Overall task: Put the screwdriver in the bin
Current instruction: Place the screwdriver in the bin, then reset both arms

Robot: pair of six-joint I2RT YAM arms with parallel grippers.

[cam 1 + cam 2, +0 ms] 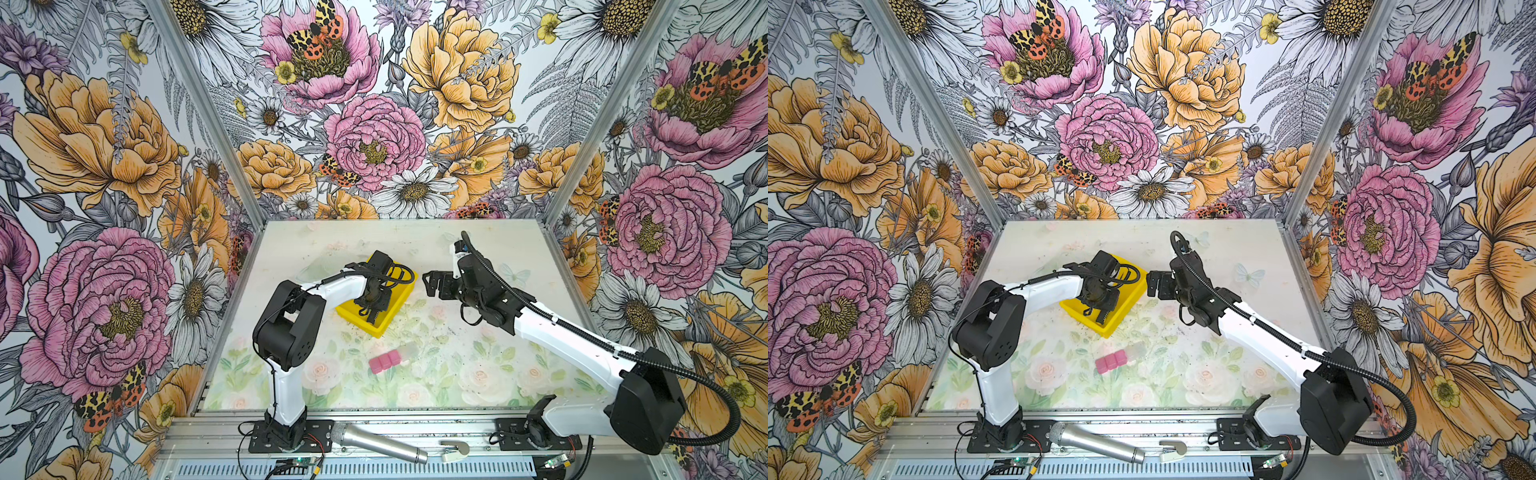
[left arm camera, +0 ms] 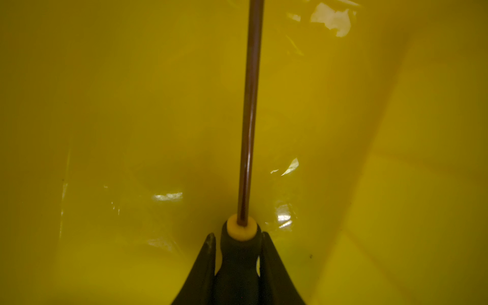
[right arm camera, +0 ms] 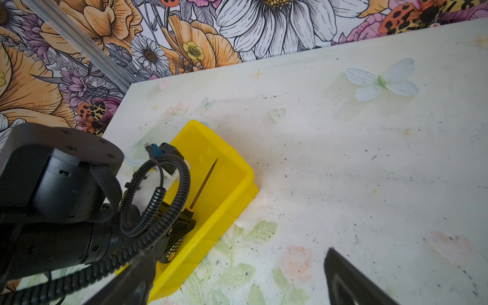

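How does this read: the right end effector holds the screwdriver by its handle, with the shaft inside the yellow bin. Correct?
No, it is the left end effector that holds the screwdriver by its handle, with the shaft inside the yellow bin. The left wrist view shows it.

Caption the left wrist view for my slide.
Left gripper clamps the screwdriver by its handle, shaft low inside the bin.

Left hand (image 2: 237,235) clamped, angled downward; right hand (image 1: 430,284) spread wide.
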